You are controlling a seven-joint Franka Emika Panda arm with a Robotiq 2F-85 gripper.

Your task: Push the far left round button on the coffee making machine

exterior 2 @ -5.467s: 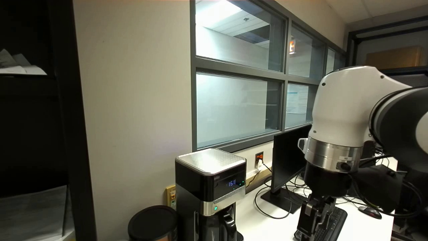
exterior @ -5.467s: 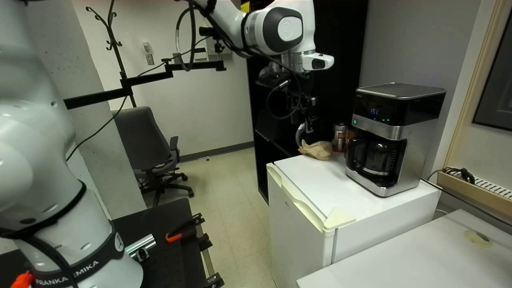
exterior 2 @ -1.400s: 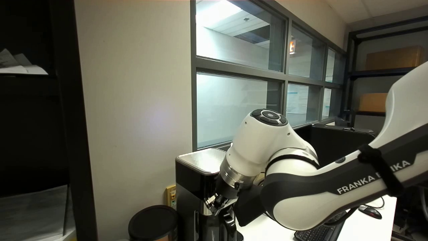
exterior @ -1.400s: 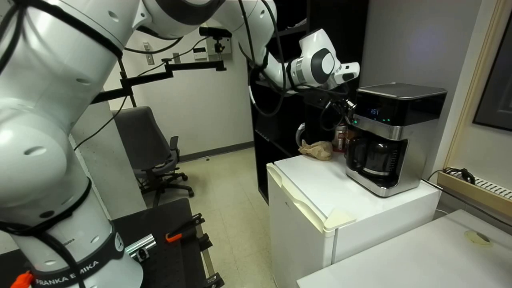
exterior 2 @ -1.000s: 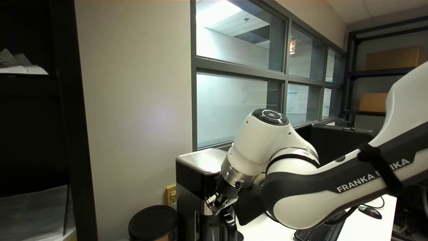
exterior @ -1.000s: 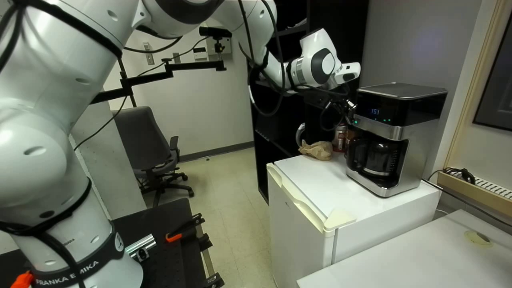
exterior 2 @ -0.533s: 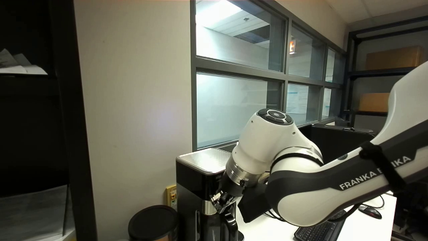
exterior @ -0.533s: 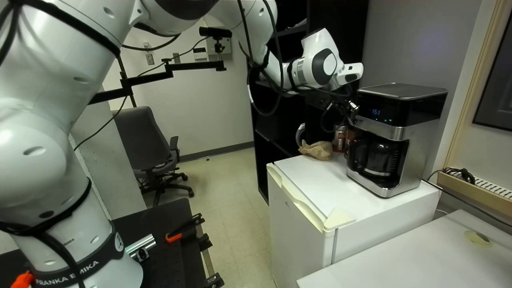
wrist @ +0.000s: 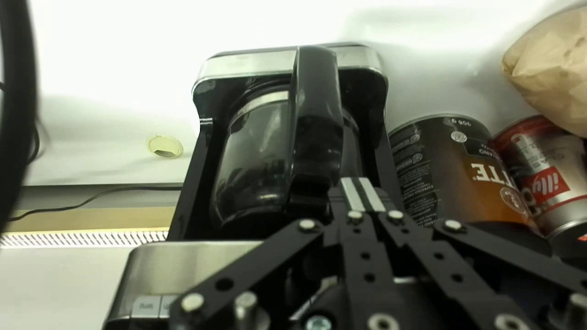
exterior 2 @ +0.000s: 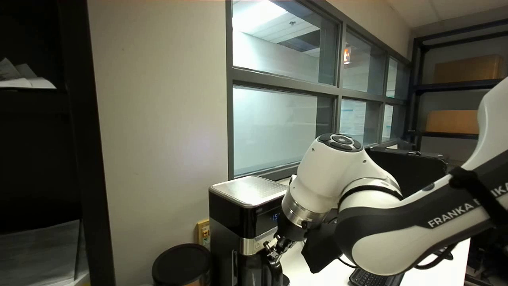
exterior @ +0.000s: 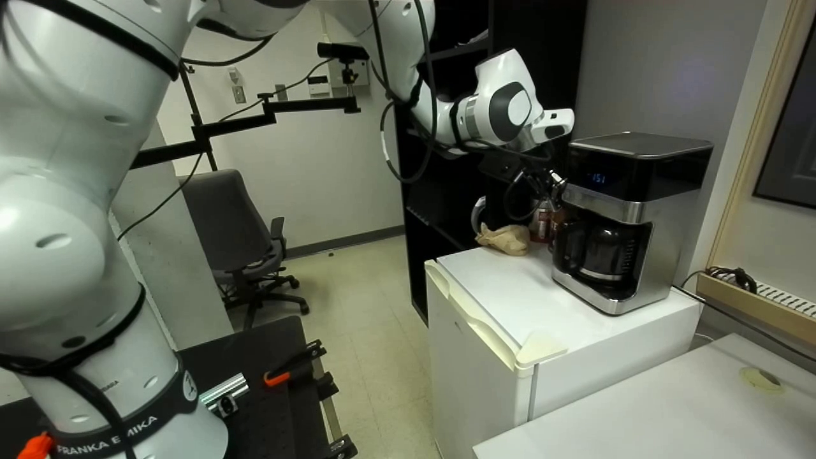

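The coffee making machine (exterior: 676, 248), black and silver with a lit display (exterior: 598, 178), stands on the white cabinet. Its far left round button (exterior 2: 258, 246) shows unlit on the silver band in an exterior view. Just in front of that band, a short way off the button, hangs my gripper (exterior 2: 273, 249), tilted toward the machine. From the wrist, the gripper (wrist: 360, 195) is shut, its pale pads together with nothing held. Below the fingertips lie the carafe's black handle (wrist: 316, 123) and glass. The round button is hidden in the wrist view; square buttons (wrist: 146, 306) show at lower left.
Beside the machine stand a dark coffee tin (wrist: 449, 169) and a red-and-silver can (wrist: 545, 169). A crumpled brown paper bag (exterior: 507, 240) lies on the white cabinet (exterior: 484, 287). A tall black shelf (exterior: 446, 210) rises behind. Cables hang from the arm.
The gripper moved in against the machine's front, then drew back and slightly down, uncovering the round button. The green lights on the machine have gone out; the display stays lit.
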